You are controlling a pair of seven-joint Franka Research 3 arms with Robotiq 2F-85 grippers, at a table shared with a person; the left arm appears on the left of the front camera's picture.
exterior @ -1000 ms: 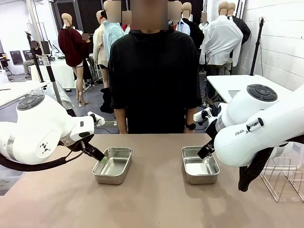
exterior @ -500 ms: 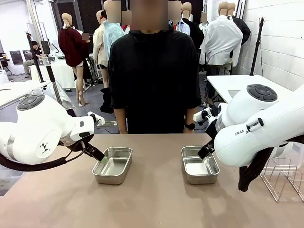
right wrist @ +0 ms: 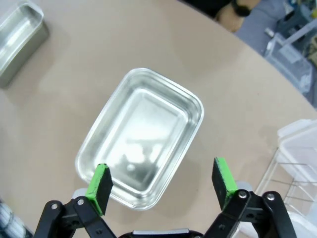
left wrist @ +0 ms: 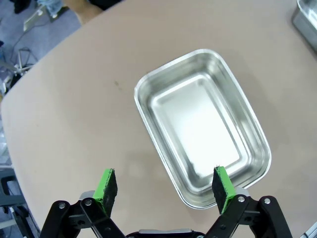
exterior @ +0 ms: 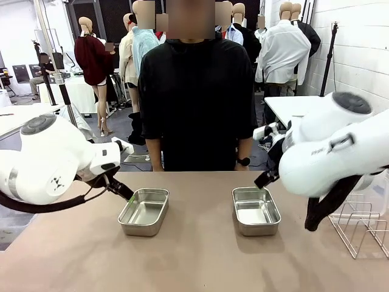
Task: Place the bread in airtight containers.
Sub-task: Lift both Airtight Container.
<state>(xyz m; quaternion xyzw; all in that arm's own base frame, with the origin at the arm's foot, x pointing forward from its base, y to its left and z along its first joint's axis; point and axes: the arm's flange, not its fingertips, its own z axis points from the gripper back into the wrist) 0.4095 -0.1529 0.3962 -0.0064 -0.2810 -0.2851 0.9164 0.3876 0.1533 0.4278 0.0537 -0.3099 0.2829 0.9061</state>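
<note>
Beige worktop [exterior: 194,261] with a person in a black shirt [exterior: 194,103] at the far side and a wire rack [exterior: 364,231] by the right edge; left gripper [left wrist: 163,181] spread wide, holding nothing, over the left shiny rectangular steel pan [exterior: 144,211], right gripper [right wrist: 161,182] likewise over the right steel pan [exterior: 256,210], both pans empty.

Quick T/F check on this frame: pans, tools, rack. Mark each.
1. The left pan and the right pan are both empty. True.
2. The left tool is shut on the left pan's rim. False: it is open and holds nothing.
3. The right tool is open. True.
4. Both pans have lids on. False: both are uncovered.
5. A wire rack stands to the right of the right pan. True.
</note>
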